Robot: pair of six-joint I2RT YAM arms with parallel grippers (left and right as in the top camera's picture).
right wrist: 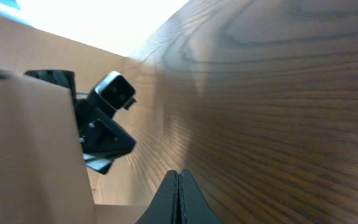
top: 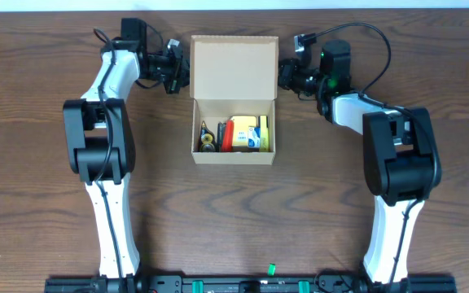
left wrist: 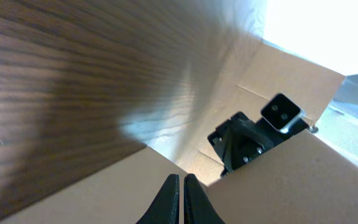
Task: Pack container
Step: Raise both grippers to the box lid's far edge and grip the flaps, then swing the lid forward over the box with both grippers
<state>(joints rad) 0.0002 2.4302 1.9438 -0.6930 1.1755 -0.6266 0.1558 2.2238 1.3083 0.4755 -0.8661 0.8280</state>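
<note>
I have the cardboard box (top: pixel 234 158) at mid-surface, mouth up. Its plain tan lid (top: pixel 234 67) is folded back toward 12 o'clock, so the opened box runs 12 to 6. Blocky red (top: pixel 239 134) and yellow (top: pixel 253 130) items lie inside. The surface (top: pixel 47 163) is dark wood grain. The left fingers (left wrist: pixel 170 202) sit at the lid's 9 o'clock edge and the right fingers (right wrist: pixel 169 205) at its 3 o'clock edge, both pairs pressed together and holding nothing.

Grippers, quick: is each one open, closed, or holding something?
Left gripper: closed, nothing between its fingers.
Right gripper: closed, nothing between its fingers.
</note>
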